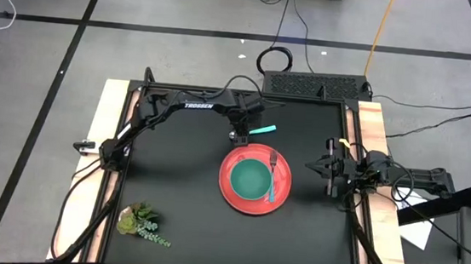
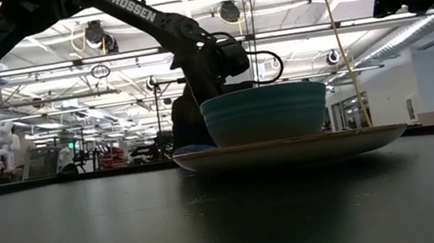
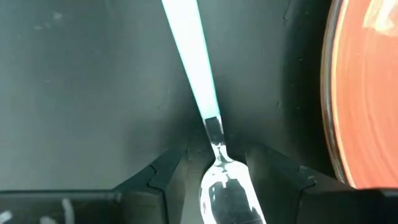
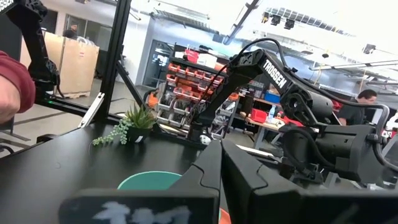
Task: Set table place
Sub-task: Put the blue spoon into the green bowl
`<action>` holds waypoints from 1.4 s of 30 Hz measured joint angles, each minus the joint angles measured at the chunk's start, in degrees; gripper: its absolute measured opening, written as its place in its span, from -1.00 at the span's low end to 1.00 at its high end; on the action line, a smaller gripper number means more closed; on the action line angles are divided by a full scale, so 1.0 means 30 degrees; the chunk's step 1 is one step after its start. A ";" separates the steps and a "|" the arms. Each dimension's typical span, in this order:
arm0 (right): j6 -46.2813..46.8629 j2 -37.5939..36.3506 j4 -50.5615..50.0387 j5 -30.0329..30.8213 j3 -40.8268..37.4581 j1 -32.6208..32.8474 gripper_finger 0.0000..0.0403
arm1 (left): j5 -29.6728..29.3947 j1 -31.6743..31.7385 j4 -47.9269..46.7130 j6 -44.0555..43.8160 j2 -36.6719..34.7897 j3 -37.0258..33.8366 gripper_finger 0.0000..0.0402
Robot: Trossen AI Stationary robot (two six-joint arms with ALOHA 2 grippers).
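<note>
The red plate (image 1: 228,198) sits mid-table with the teal-green bowl (image 1: 250,180) on it; both show side-on in the low view, plate (image 2: 290,149) and bowl (image 2: 265,112). The blue-handled fork (image 1: 273,176) lies on the plate's right side, beside the bowl. The teal-handled spoon (image 1: 263,130) is just beyond the plate's far rim. My left gripper (image 1: 238,136) points down at the spoon and is open around it. My right gripper (image 1: 332,169) waits, shut, near the table's right edge. My left gripper (image 3: 214,158) comes from above, pointing down, with one finger on each side of the spoon's metal bowl end (image 3: 224,190), near its neck. The teal handle (image 3: 189,56) runs straight out from between the fingers. I cannot tell whether the spoon is off the table.
A leafy plant sprig (image 1: 138,222) lies near the table's near-left corner. The plate's rim (image 3: 348,93) is close beside the spoon. Pale wooden strips run along the table's left and right sides. People stand in the room beyond the table.
</note>
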 joint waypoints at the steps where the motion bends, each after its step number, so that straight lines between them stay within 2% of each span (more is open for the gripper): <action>1: 0.0000 0.0001 0.0004 0.0000 0.0000 -0.0002 -1.00 | -0.0271 -0.0070 0.0001 -0.0048 0.0000 0.0000 -0.18; 4: 0.0000 -0.0002 0.0024 0.0000 -0.0007 0.0001 -1.00 | -0.0883 -0.0293 -0.0114 -0.0100 0.0000 0.0000 -0.18; 11: 0.0000 -0.0001 0.0132 0.0000 -0.0006 -0.0005 -1.00 | -0.0748 -0.0242 -0.0038 -0.0192 0.0117 0.0000 -0.18; 20: 0.0097 -0.0002 0.0138 0.0001 0.0000 -0.0005 -1.00 | 0.0720 0.0143 -0.0266 -0.0110 0.0117 0.0028 -0.18; 27: -0.0446 -0.0002 0.1015 0.0001 -0.0007 0.0001 -1.00 | 0.3136 0.0923 -0.0694 -0.0768 0.0117 0.0291 -0.18; 32: -0.1415 0.0000 0.1579 0.0005 -0.0007 -0.0001 -1.00 | 0.4055 0.1280 -0.0260 -0.1371 0.0117 0.0291 -0.18; 39: -0.1515 0.0005 0.1360 0.0004 -0.0007 -0.0002 -1.00 | 0.3986 0.1161 -0.0195 -0.2132 0.0117 0.0291 -0.18; 42: -0.1515 0.0005 0.1290 0.0003 -0.0003 0.0001 -1.00 | 0.2990 0.0989 -0.0312 -0.2343 0.0117 0.0291 -0.18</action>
